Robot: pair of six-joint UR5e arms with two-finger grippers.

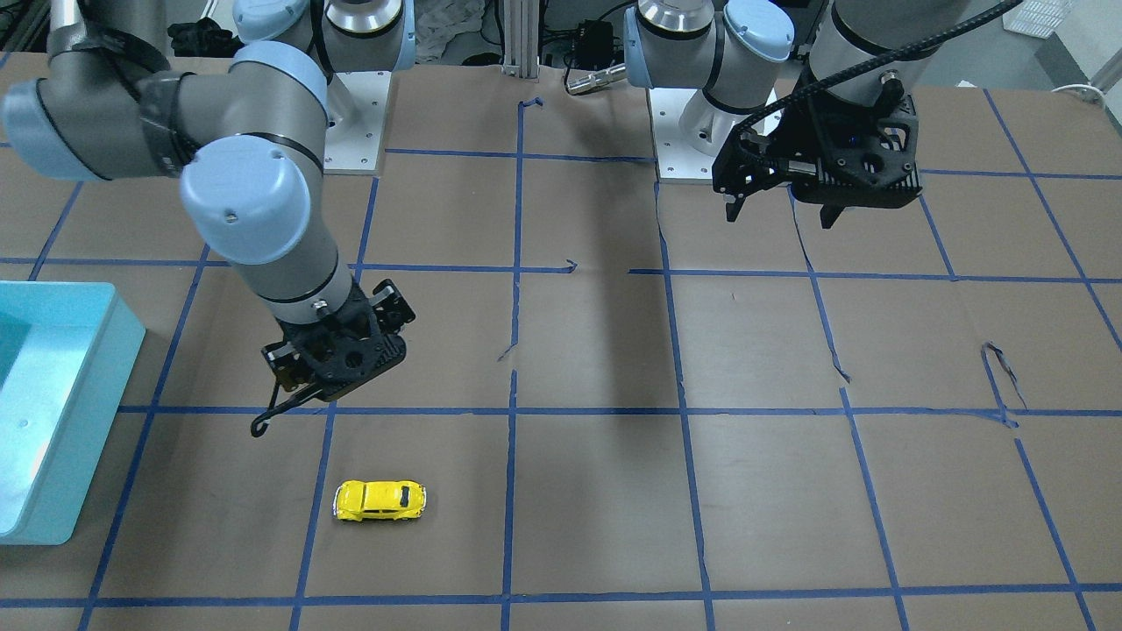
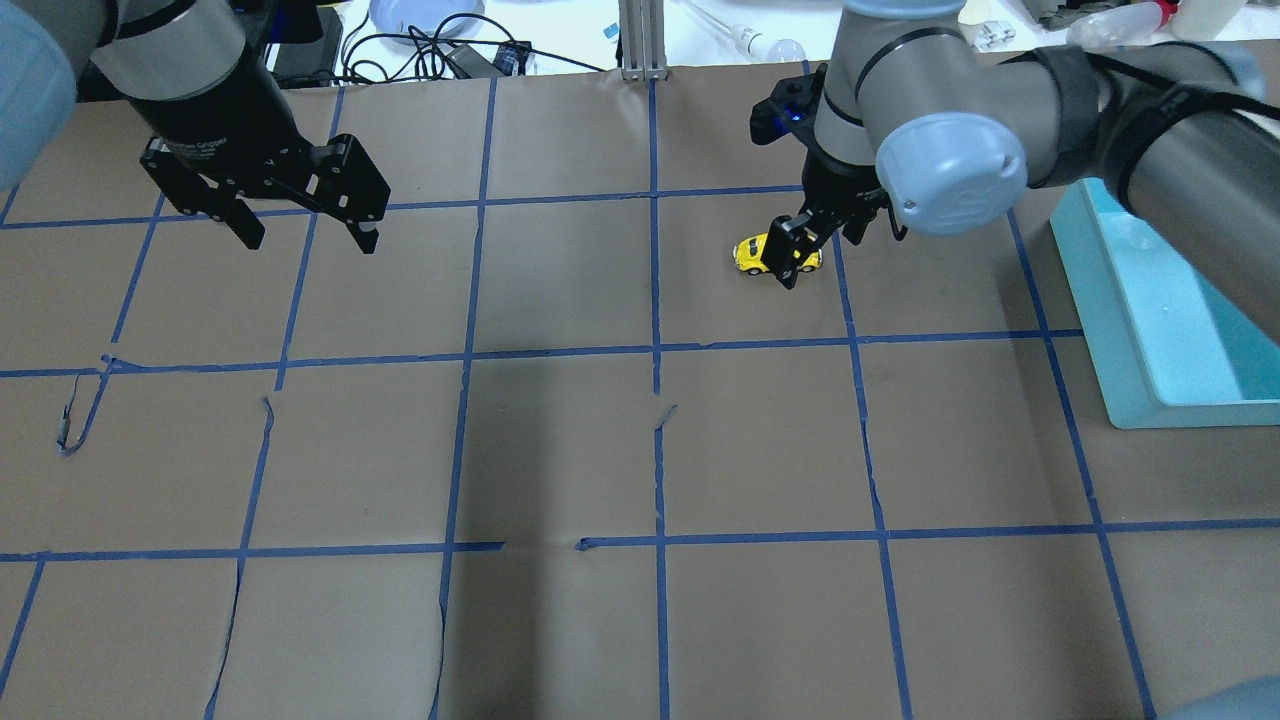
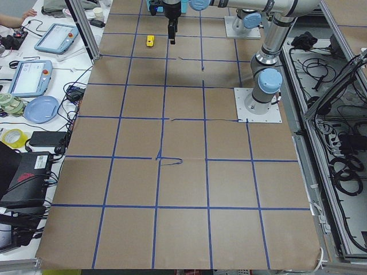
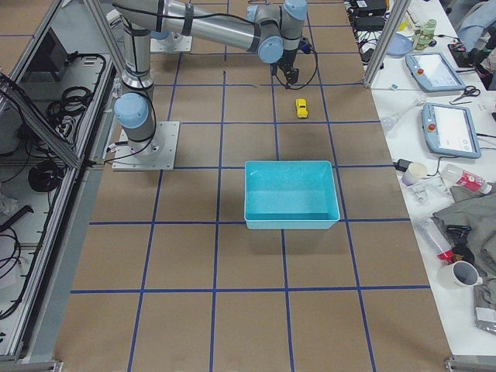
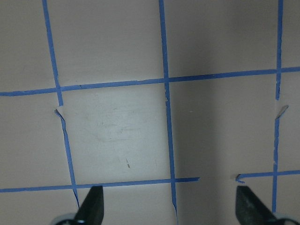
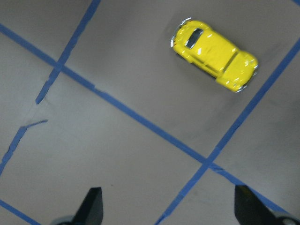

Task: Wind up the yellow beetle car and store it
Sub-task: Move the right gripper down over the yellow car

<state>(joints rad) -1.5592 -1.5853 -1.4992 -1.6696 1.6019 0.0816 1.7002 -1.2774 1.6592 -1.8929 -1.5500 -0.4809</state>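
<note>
Step in hand, we judge: approach for grasp; wind-up not yet begun. Yellow beetle car (image 1: 379,500) on its wheels on paper-covered table, untouched, just ahead of right gripper (image 6: 168,213), whose jaws are spread and empty. Next move: we centre jaws over car, descend, close on body sides. Left gripper (image 2: 308,236) spread, empty, well apart. Teal bin (image 4: 291,219) near right arm. We see nothing between gripper and car.

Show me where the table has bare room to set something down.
Bare: the middle squares of the table between the left gripper and right gripper, and those under the left gripper. Crowded: the robot's right end, where the yellow beetle car lies by the right gripper, the teal bin beyond.
</note>
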